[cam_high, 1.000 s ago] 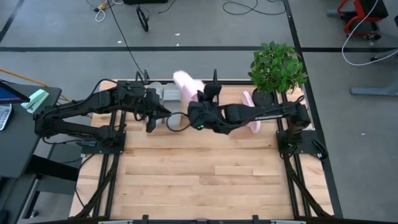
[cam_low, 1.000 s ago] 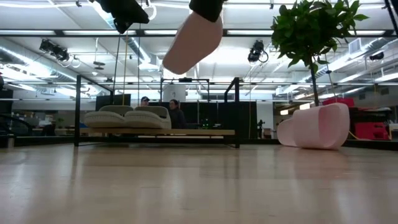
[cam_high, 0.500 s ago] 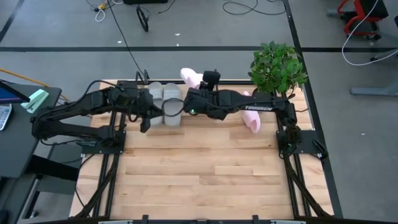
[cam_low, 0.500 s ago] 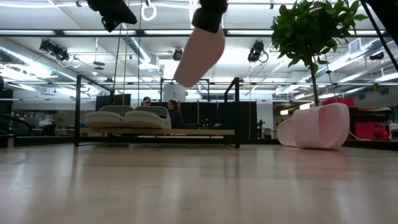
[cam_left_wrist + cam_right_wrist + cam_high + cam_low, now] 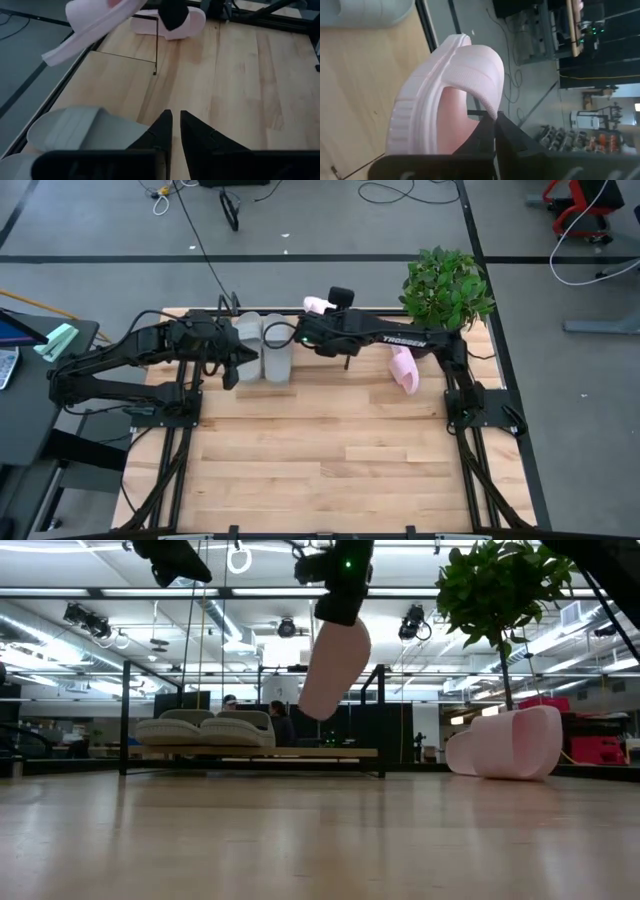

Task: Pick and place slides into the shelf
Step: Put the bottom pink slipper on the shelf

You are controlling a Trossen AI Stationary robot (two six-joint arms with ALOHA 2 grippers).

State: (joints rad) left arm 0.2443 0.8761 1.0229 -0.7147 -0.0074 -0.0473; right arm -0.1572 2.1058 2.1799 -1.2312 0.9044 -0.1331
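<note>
Leftmost, off the wooden table [image 5: 320,470], a dark side desk [image 5: 20,395] carries a pale green object [image 5: 58,340]. On the table's far edge, the two grey slides [image 5: 262,345] sit side by side in the black wire shelf [image 5: 250,752], filling its left part; in the low view they rest on the rack's bar between its upright ends. The left gripper [image 5: 228,373] hangs just beside the grey pair on their left and nearer side, its arm reaching in from the left mount, bent at the elbow. Its fingers [image 5: 162,132] stand nearly together with a thin gap and nothing between them.

Further right, the right arm stretches out almost straight along the far edge from its mount on the right, ending at the right gripper [image 5: 308,330] just right of the grey slides. Its jaws are pinched tight on the strap of one pink slide [image 5: 334,668], which hangs toe-down in the air above the shelf's free right part, clear of the bar.

To the right again, the second pink slide [image 5: 403,368] lies on its side on the table under the right arm's forearm, near a potted plant [image 5: 446,288] at the far right corner. Two people sit in the room beyond the shelf.
</note>
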